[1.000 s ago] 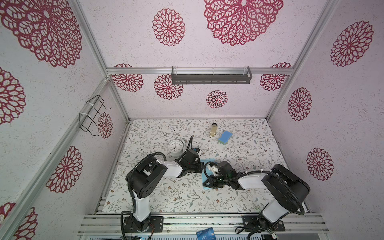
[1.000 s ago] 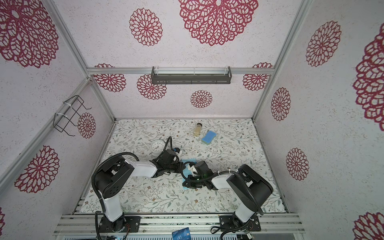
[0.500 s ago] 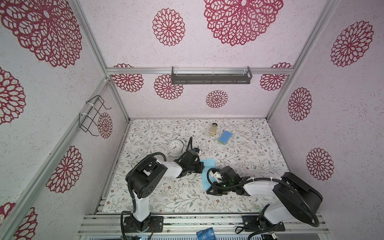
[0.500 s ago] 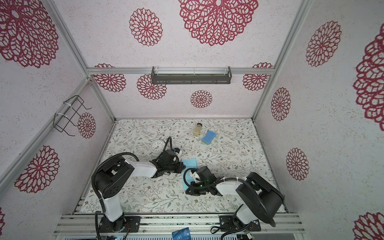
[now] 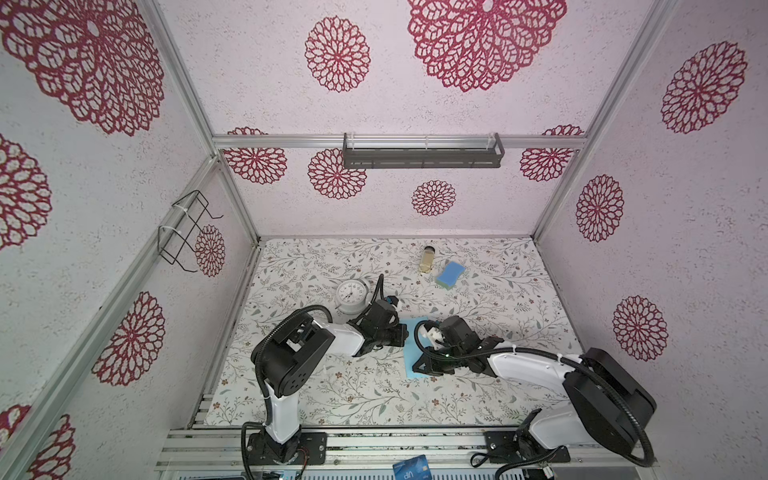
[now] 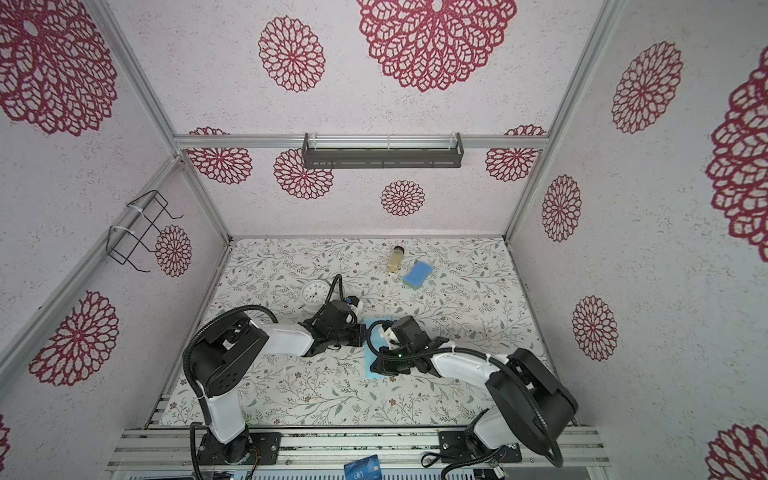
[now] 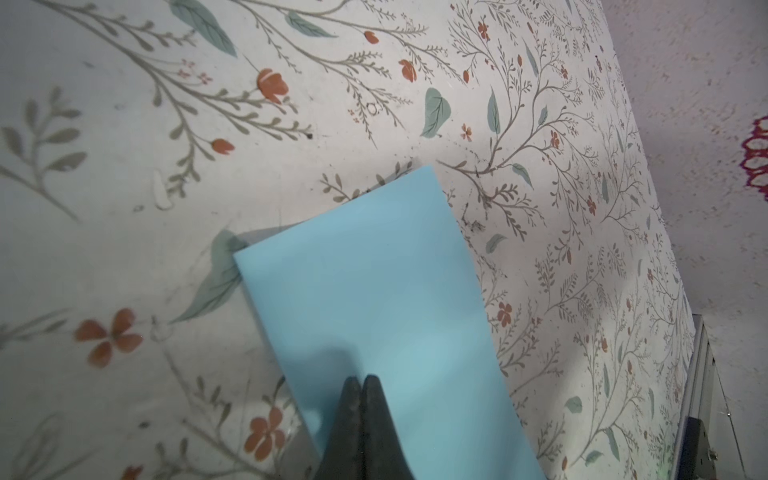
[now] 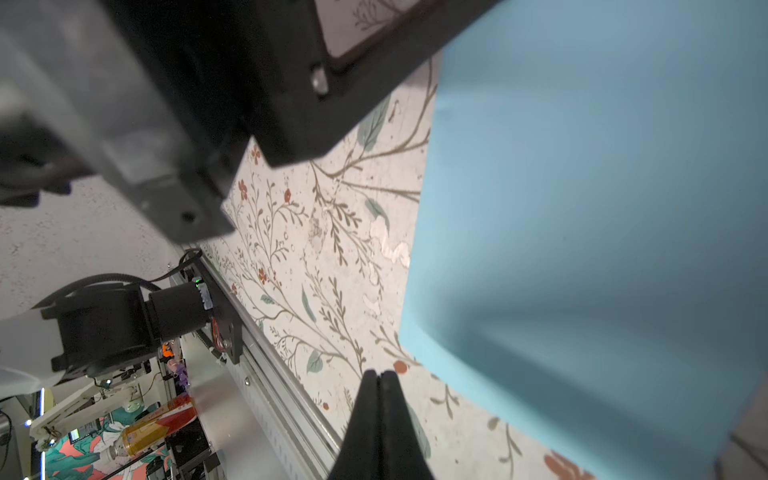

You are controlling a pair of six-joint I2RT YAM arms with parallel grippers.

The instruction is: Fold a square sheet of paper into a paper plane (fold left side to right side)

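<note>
- The left gripper is closed, jaws together with nothing between them. Its tip rests on top of the paper, near one short end.
- The right gripper is likewise closed and empty. Its tip sits over the bare table, just beside the robot-side short end of the paper and not on it.
- In both top views the paper lies flat at mid-table between the two arms. Its long axis runs from the robot's side toward the back wall.
- We judge the left arm the nearer, since it already touches the sheet. The right tip must first cross the robot-side short end to bear on it.
- The paper is plain light blue, matte and unmarked.
- It shows as a narrow rectangle rather than a square, so we judge it folded in half once.
- We see no nose or wings formed yet.
</note>
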